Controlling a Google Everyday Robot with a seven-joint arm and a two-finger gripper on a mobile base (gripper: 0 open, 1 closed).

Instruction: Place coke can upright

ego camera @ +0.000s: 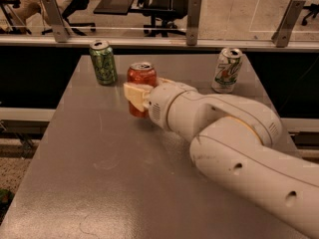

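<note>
While one coke can (pixel 142 75) is clasped upright by the tool (pixel 143 92), two others are seen on the tabletop (pixel 114 178). One green can (pixel 103 62) and one white can (pixel 227 69) are counted.

The coke can (pixel 141 77) is held upright just above the table (pixel 119 183). My gripper (pixel 146 87) clasps the coke can, my arm reaching in from the near right of it. A second can (pixel 103 62) stands behind and left of the coke can, and a third can (pixel 227 70) well to its right.
</note>
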